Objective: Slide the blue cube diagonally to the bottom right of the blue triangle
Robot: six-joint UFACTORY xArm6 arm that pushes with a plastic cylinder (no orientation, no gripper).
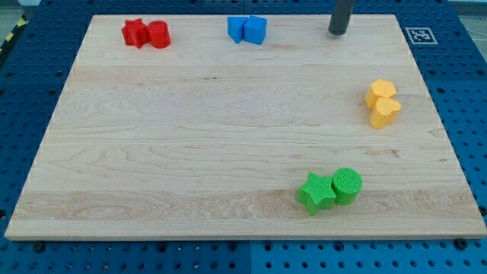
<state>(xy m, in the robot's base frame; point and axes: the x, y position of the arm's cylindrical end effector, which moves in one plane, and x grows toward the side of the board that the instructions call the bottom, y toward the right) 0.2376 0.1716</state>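
Camera view, blue cube (256, 30) left of tool (337, 33), well apart

We identify a robotics lab: a wooden bench (228, 137) rests on a blue perforated mounting plate (30, 99), with a fiducial marker (420, 35) at the frame's upper right.

rod: upright, view's top right | my tip (338, 33): down
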